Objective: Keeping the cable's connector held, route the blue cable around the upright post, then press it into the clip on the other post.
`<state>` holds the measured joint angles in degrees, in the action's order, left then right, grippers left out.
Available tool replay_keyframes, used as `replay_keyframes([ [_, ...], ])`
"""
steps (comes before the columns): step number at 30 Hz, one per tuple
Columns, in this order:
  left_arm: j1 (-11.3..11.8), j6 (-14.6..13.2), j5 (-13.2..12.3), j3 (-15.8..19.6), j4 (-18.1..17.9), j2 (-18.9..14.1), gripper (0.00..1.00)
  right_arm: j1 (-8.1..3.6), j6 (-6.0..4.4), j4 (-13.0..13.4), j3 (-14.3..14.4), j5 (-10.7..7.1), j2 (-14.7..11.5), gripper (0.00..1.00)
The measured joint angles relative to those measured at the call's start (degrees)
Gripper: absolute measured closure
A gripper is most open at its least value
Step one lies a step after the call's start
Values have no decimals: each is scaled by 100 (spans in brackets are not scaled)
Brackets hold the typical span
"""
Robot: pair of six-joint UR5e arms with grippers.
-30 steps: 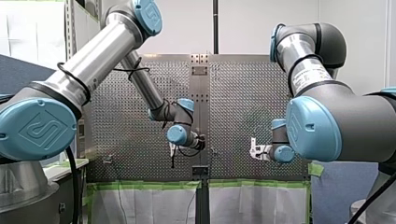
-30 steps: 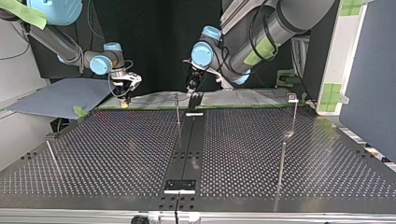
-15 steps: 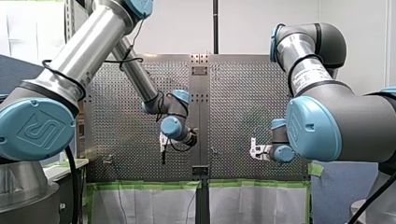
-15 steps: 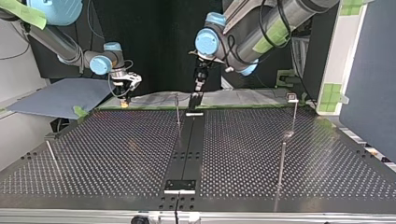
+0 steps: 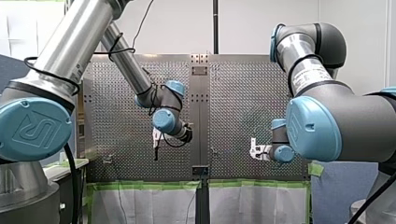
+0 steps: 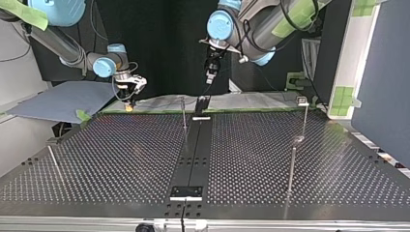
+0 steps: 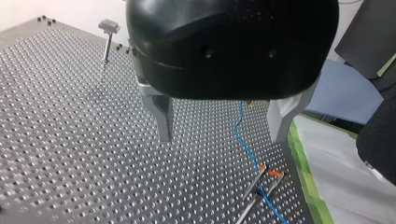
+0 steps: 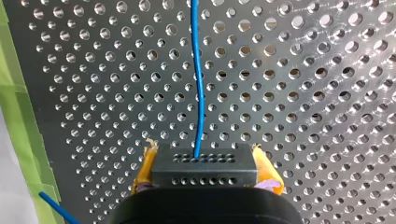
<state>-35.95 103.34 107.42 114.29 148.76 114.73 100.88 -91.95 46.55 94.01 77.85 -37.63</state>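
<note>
Blue cable (image 8: 199, 93) left the connector (image 8: 204, 173) pinched by my right gripper (image 8: 205, 163); my left gripper (image 7: 221, 137) gaped empty. Hard tugging might slip it free.

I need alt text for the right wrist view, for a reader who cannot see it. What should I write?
My right gripper holds a black connector between its yellow pads. A blue cable runs from the connector straight ahead over the perforated panel, with green tape along its edge.

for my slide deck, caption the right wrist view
Right end effector clamps the connector, blue cable running ahead over the perforated panel.
</note>
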Motion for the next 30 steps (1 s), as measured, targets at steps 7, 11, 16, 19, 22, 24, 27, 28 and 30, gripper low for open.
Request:
replay_keyframes([
  [7, -60, -12, 54, 377, -13, -377, 0, 11, 2, 2, 0, -5, 4, 100],
  [11, -76, -9, 83, 567, -33, -568, 0, 23, 10, 3, 0, -5, 4, 100],
  [16, -87, 0, 89, 785, -38, -786, 0, 38, 24, 11, 0, -3, 4, 100],
  [19, -88, 1, 89, 922, -40, -923, 0, 43, 36, 11, 0, -3, 4, 100],
  [22, -90, 9, 90, 1066, -54, -1065, 0, 50, 46, 12, 0, 0, 4, 100],
  [24, -90, 9, 90, 1152, -71, -1152, 0, 55, 52, 13, 0, -2, 4, 100],
  [27, -90, 5, 90, 1287, -91, -1292, 0, 57, 58, 15, 0, -4, 4, 100],
  [28, -90, 3, 90, 1326, -95, -1347, 0, 60, 59, 16, 0, -5, 3, 100],
  [30, -87, 2, 90, 1362, -98, -1418, 0, 64, 60, 19, 0, -6, 4, 100],
])
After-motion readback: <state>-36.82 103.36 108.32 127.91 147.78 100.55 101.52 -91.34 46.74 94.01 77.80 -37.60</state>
